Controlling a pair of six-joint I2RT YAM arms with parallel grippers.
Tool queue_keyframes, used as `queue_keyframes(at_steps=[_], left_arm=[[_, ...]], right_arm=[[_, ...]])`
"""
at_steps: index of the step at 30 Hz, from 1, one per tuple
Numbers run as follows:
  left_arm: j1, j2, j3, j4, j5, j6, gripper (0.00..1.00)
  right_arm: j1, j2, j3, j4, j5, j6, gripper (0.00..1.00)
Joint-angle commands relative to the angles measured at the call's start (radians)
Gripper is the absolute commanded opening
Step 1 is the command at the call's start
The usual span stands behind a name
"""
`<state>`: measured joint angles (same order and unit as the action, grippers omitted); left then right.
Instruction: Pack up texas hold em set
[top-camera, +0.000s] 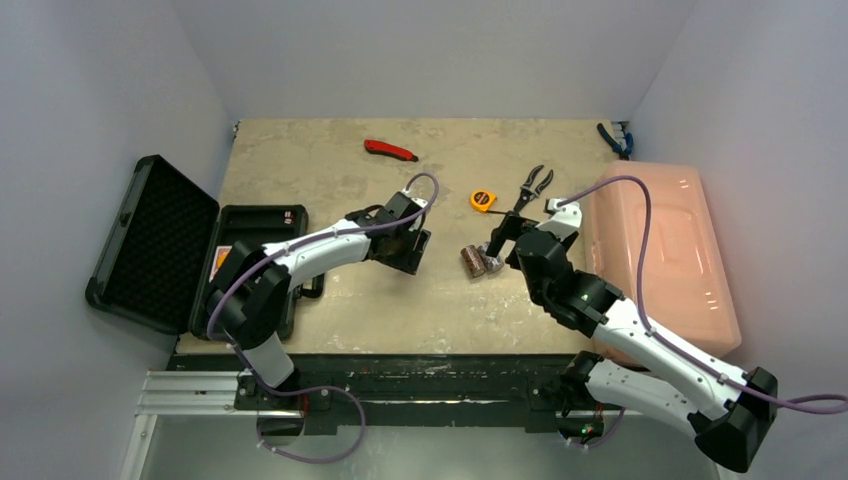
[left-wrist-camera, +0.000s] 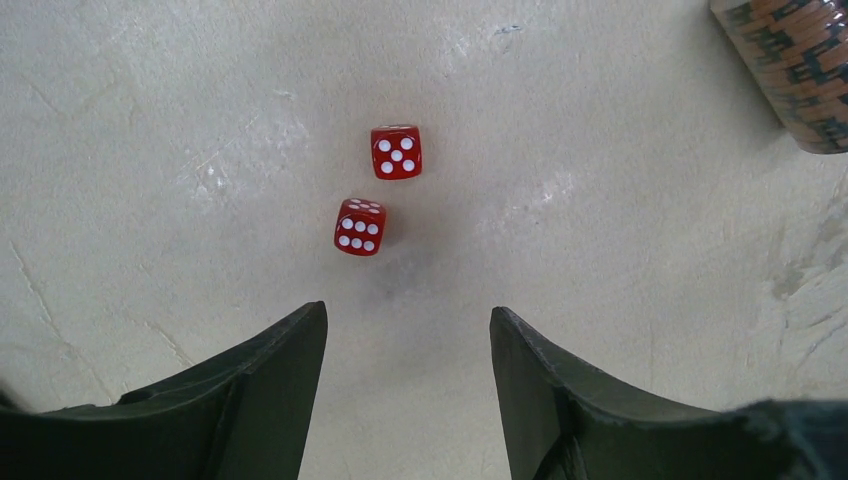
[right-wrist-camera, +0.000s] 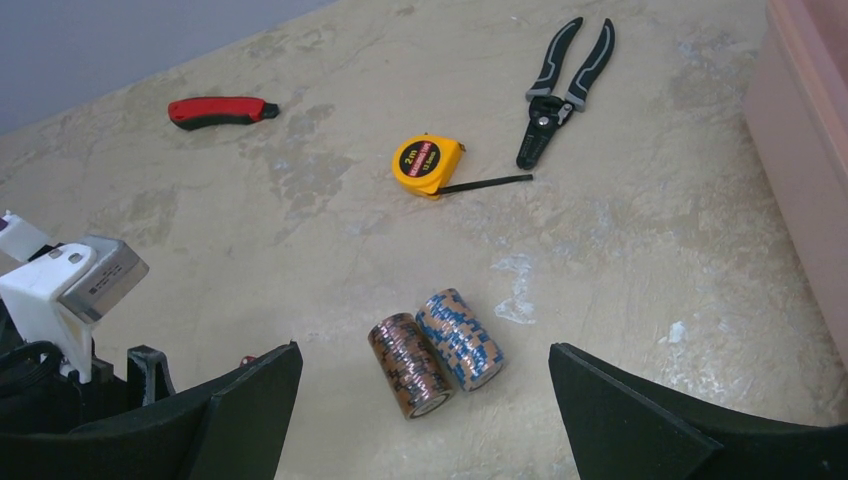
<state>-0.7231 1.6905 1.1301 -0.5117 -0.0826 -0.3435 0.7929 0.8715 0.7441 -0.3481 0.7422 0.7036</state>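
Fingers of left gripper (left-wrist-camera: 408, 310) stand apart, empty, aimed at two red dice (left-wrist-camera: 360, 227); right gripper (right-wrist-camera: 425, 347) gapes wide over chip rolls (right-wrist-camera: 460, 335), ready.

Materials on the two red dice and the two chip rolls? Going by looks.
Dice: likely hard plastic, glossy, slightly translucent red with rounded corners and white painted pips. Chip rolls: stacked chips, plastic or clay composite, can't tell which; matte striped edges, one brown, one blue-marked, possibly wrapped in clear film.
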Motion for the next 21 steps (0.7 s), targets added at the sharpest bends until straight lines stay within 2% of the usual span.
queue_keyframes(at_steps=[1,7,21], left_arm=[[0.030,0.030,0.036,0.032,0.032,0.029,0.59],[0.051,0.064,0.045,0.049,0.056,0.032,0.53],[0.067,0.099,0.041,0.074,0.058,0.041,0.50]], right_arm=[[0.002,0.010,0.017,-0.002,0.014,0.010,0.99],[0.002,0.018,0.017,0.001,0.011,0.010,0.99],[0.002,0.033,0.014,0.005,0.006,0.008,0.99]])
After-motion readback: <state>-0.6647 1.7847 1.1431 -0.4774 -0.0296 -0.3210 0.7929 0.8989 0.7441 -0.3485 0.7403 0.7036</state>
